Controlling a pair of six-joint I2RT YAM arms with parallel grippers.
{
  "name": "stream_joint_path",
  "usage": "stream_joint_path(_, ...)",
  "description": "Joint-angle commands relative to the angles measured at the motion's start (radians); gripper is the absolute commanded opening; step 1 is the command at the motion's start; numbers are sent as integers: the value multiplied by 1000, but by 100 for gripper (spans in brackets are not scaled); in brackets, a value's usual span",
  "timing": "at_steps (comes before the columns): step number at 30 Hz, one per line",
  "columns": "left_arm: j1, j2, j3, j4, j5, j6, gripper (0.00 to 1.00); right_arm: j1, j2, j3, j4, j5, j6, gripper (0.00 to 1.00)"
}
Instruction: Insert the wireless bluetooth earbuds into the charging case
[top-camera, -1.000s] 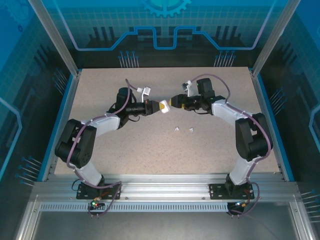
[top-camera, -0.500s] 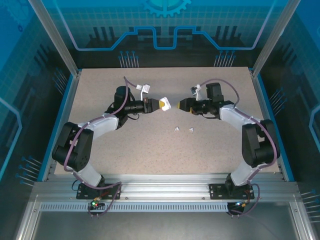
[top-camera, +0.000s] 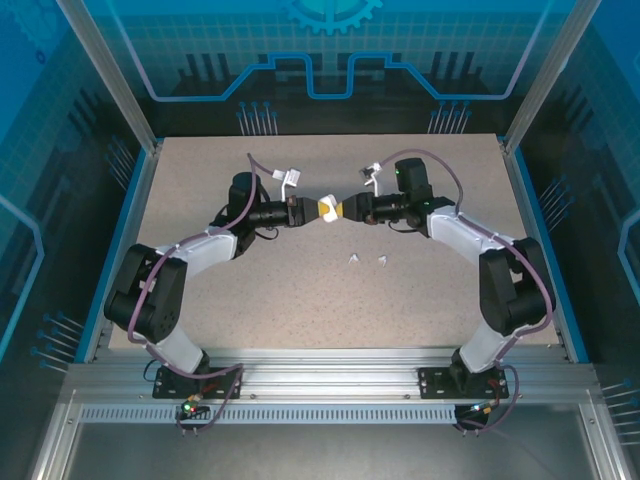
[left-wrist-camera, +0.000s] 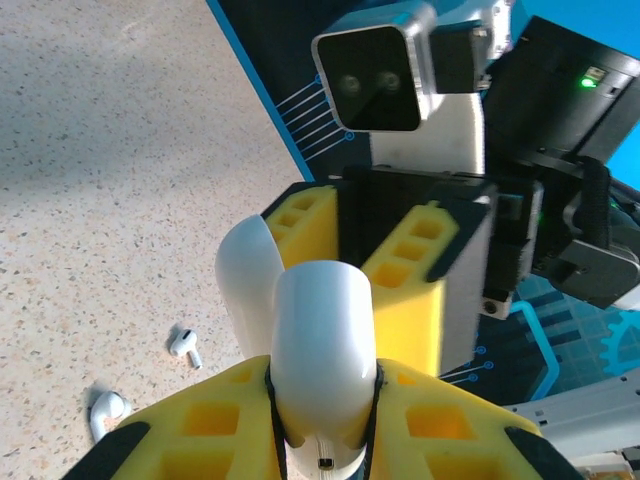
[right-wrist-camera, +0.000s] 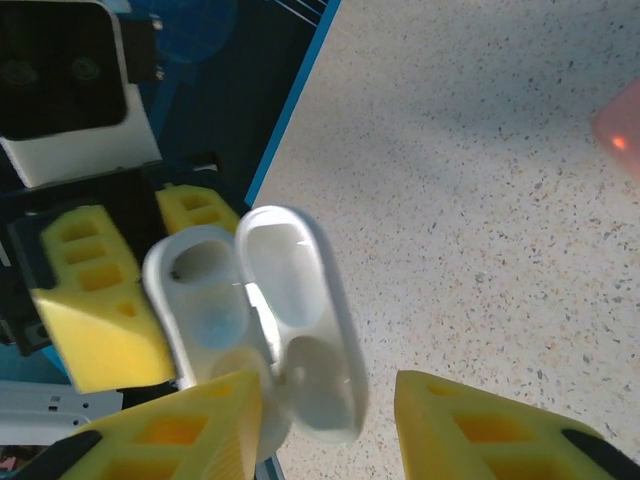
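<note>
White case: charging case is sitting lid-open, clamped in the left hand.
Change: right hand, apart a moment ago, is closing in, fingers spread, gripping nothing.
Meaning: lid is likely being steadied; insertion is still pending.
Earbuds: two white earbuds are lying loose on the counter.
Writing: none is showing.

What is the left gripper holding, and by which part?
The white plastic charging case, lid open, pinched at its base end between the left gripper's yellow fingers.

Bright even light; right wrist foreground blurred, soft shadows.
</note>
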Motion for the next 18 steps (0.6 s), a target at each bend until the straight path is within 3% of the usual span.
stream_joint_path(1,-10,-20,12,37,25,24,0,16,34,22,9,-19,1,35)
stream_joint_path(7,-10,-29,8,35,25,26,0,13,51,22,7,-9,0,28)
stream_joint_path(11,-10,-32,8,37,23,25,0,13,67,31,19,-25,11,15)
stream_joint_path(14,-10,-34,8,39,20,26,0,13,70,32,20,-30,12,13)
stream_joint_path(18,-11,-31,8,40,20,25,0,12,64,30,22,-33,12,1)
